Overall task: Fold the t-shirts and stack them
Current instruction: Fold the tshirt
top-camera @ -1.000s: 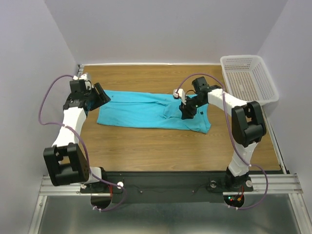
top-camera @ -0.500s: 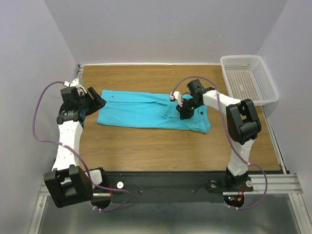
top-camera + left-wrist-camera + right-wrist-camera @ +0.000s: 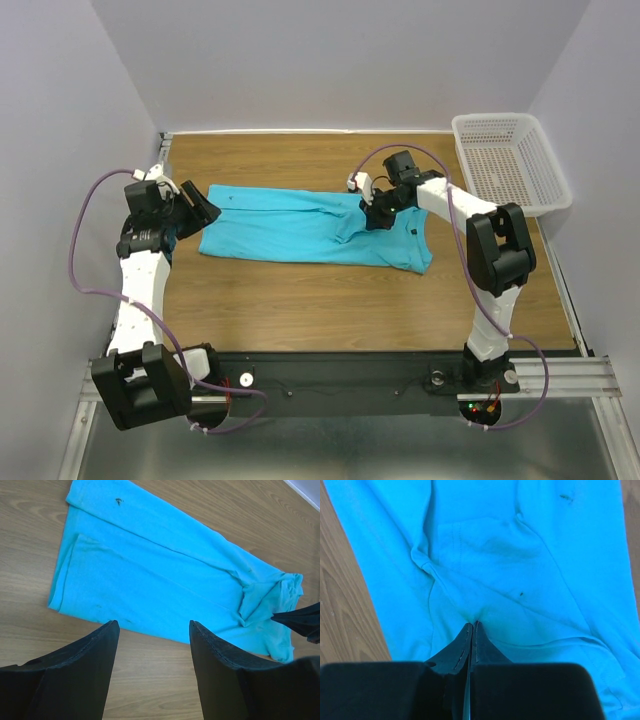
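Pinching the right end of the t-shirt (image 3: 290,230) for the next fold.

My right gripper (image 3: 471,625) is clamped fully together near the collar. Creases run into its tips, so I judge it has a thin pinch of cloth. I should lift slowly and check that every layer rises before carrying that end leftward. My left gripper (image 3: 152,630) hangs wide apart and empty, just off the shirt's left end. The shirt lies as a long band across the middle of the table (image 3: 300,300): soft, matte turquoise knit with stitched seams on smooth wood grain.
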You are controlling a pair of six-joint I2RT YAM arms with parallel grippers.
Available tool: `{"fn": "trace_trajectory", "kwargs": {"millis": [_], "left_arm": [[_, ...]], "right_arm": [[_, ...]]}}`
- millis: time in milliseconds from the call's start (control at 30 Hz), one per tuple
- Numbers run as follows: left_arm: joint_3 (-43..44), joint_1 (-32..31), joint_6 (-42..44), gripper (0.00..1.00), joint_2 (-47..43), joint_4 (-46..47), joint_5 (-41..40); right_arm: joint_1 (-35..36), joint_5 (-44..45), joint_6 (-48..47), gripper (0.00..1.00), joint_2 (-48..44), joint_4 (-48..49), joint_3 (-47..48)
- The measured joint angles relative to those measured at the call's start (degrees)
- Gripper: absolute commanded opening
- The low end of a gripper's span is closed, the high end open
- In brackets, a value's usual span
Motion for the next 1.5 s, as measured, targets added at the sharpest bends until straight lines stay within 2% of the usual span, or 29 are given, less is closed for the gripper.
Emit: {"fn": "trace_trajectory", "kwargs": {"millis": [167,333,533,667,833,867,1000,1100,1233,1267,1333,1433,1500], "left_arm": [[-0.7,0.0,0.0,0.69,-0.1,-0.1,0.5],[-0.7,0.0,0.0,0.69,-0.1,-0.1,0.9],[-0.7,0.0,0.0,0.69,-0.1,0.0,1.4],[-1.0,0.0,-0.1,0.69,-0.1,0.1,2.1],[-1.6,0.0,-0.1,0.69,-0.1,0.0,2.6],[-1.6,0.0,-0.1,0.69,-0.1,0.1,2.6],[-1.6,0.0,-0.1,0.69,-0.1,0.1,2.8],[-1.7,0.0,-0.1,0.69,-0.1,0.1,3.2],[-1.7,0.0,-0.1,0.69,-0.1,0.2,3.5],[-1.8,0.0,-0.1,0.69,-0.1,0.2,3.5],[-2.6,0.0,-0.2,0.69,-0.1,0.8,3.5],[-4.2,0.0,-0.6,0.69,-0.1,0.4,2.8],[-5.2,0.0,-1.5,0.68,0.1,-0.5,2.2]], "right_arm": [[0.4,0.3,2.3,0.0,1.2,-0.1,3.4],[1.9,3.2,8.1,0.01,6.3,1.5,10.8],[2.7,7.3,14.1,0.31,9.0,3.2,13.0],[3.0,11.0,18.6,0.36,9.1,5.1,13.0],[3.3,16.0,23.9,0.32,9.1,10.8,13.0],[3.3,16.2,24.4,0.27,9.0,11.5,13.0],[3.3,13.8,23.1,0.13,5.8,12.1,9.5],[3.3,10.4,21.3,0.11,2.3,11.1,6.4],[3.3,5.6,17.5,0.16,0.7,7.9,5.6],[3.3,4.5,16.3,0.22,-0.3,7.5,3.8],[3.3,3.0,13.7,0.24,-3.4,5.2,-0.1],[2.8,2.8,10.6,0.25,-12.3,1.5,-9.2],[2.1,3.4,10.2,0.32,-17.6,-0.2,-13.1]]}}
